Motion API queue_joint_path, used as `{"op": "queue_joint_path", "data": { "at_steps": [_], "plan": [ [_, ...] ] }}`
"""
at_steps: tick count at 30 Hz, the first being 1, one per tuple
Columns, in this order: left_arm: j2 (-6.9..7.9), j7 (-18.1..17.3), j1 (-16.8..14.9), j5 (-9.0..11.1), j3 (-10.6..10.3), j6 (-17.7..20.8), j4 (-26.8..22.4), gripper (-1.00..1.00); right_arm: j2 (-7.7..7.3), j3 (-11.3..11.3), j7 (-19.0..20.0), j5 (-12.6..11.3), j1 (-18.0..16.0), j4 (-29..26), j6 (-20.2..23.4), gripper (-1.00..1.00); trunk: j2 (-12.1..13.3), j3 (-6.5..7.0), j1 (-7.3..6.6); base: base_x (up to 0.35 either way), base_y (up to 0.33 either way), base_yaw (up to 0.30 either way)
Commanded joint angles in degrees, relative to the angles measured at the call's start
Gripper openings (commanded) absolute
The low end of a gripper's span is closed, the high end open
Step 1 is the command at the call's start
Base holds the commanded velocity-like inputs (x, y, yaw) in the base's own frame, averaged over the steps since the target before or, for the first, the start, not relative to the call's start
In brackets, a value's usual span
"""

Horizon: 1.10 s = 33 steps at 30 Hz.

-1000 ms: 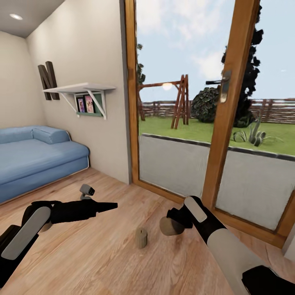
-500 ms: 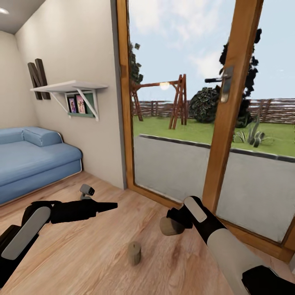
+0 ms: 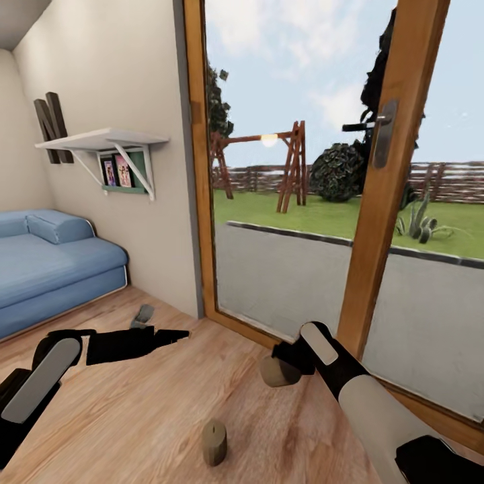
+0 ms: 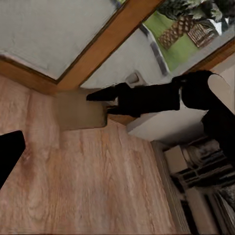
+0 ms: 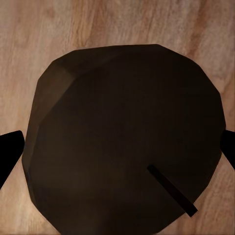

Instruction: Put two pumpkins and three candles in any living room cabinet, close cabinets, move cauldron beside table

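- The glazed door (image 3: 376,222), with its warm wooden frame and a metal lever handle, is the landmark; its bottom rail runs slantwise across the plank floor (image 3: 134,417), and bare wood floor lies open between that rail and the blue sofa (image 3: 47,269) well off on the left-arm side.
- A white bracket shelf (image 3: 101,140) juts from the beige wall beside the door, above the sofa.
- The right claw (image 3: 286,363) hovers just in front of the door's bottom rail and grips a candle (image 3: 275,371), a stubby grey-beige cylinder held on its side; in the right wrist view its dark, faceted end with a thin wick sits between the two black fingertips, which press in from either side.
- A second candle (image 3: 214,442) stands upright on the floor, nearer the robot than the held one and apart from the door.
- The left claw (image 3: 178,334) reaches out level above the floor, toward the door; its slim black fingers stand wide open with nothing between them.
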Motion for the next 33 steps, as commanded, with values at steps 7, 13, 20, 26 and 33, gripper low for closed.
{"op": "queue_joint_path", "data": {
  "at_steps": [7,13,20,26,33],
  "plan": [
    [-0.05,18.86,-0.45,-0.29,4.45,0.08,7.47,1.0,0.43,0.51,-0.77,-0.52,-0.07,-0.06,0.0,-1.0,-0.03,-0.07,-0.01,0.026,-0.007,0.0],
    [-1.42,36.37,-2.16,-0.34,5.57,0.08,10.33,1.0,0.56,1.82,-0.79,-0.5,-0.1,-0.08,0.01,-1.0,-0.03,-0.07,-0.01,0.002,-0.001,0.0],
    [-9.0,51.62,-6.91,-0.87,4.85,0.08,17.85,1.0,0.58,2.74,-1.19,-0.48,-0.11,-0.09,-0.07,-1.0,-0.03,-0.07,-0.01,0.0,0.0,0.0],
    [-10.75,53.14,-10.06,-1.17,3.03,-3.69,25.1,1.0,0.59,2.9,-1.39,-0.42,-0.11,-0.12,-0.08,-1.0,-0.03,-0.07,-0.01,0.0,0.0,0.0],
    [-12.94,40.43,-17.37,-6.76,-5.85,-9.59,42.9,1.0,0.52,6.07,-2.86,-0.28,-0.07,-4.11,-0.22,-1.0,-0.03,-0.07,-0.01,0.0,0.0,0.0]
  ]
}}
